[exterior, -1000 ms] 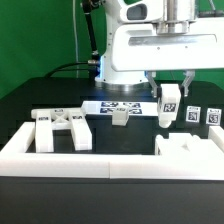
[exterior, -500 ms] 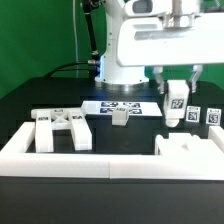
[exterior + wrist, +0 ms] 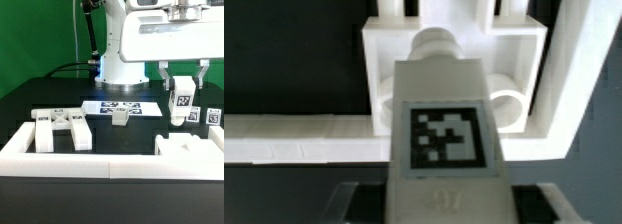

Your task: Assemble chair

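Pincer (image 3: 183, 84) is clamped on one chair piece (image 3: 182, 102), one finger on each side of its upper end.

Chair piece: matte white, blocky, elongated bar. It has a black-and-white square tag (image 3: 184, 99) on the flat face towards the exterior camera. In the wrist view the same piece (image 3: 445, 130) fills the centre with the tag on the near face, narrowing to a rounded peg (image 3: 438, 45) at the far end.

Orientation: long axis stands roughly upright, peg end pointing down at the tabletop (image 3: 40, 100). The lower end hangs clear of the surface.

Location: towards the exterior view's right, behind the notched block (image 3: 188, 148) and just beside the two small tagged pieces (image 3: 212, 116).

Other chair parts are loose on the tabletop:
- X-braced panel (image 3: 62, 128): lies flat at the exterior view's left, well apart from the held piece.
- Small block (image 3: 120, 117): sits at the front edge of the marker board (image 3: 105, 106).
- Low white border wall (image 3: 90, 163): runs along the front.
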You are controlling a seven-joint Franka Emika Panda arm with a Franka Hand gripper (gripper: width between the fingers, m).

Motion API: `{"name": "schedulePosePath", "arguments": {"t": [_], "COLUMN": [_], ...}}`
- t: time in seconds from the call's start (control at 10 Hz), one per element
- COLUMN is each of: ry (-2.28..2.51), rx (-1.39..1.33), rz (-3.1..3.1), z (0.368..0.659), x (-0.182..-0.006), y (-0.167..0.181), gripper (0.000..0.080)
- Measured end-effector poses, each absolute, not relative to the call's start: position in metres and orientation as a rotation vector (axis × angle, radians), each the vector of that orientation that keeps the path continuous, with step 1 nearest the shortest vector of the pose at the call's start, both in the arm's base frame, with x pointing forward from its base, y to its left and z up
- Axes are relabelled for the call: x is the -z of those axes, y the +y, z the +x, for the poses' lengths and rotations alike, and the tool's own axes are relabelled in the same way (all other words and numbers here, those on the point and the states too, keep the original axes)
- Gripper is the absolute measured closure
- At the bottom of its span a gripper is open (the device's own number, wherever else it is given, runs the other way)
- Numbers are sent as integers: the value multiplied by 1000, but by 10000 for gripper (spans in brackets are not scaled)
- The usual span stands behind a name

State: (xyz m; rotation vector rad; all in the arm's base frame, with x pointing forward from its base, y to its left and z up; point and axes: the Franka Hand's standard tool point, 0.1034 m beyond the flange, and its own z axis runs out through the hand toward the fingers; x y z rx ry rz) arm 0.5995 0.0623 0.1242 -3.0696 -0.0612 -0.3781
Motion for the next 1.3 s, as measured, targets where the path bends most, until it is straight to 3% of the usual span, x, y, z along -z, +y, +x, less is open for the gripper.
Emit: {"name": "schedulePosePath", "arguments": {"t": [0.5,0.7,1.3], "ry": [-99,-91,-140], "rx": [453,746,772], "rz": [-3051,-2993,-2982], "z": [619,623,621], "x": [-120,-126,-110], "y": [82,84,101], "gripper": [505,505,505]}}
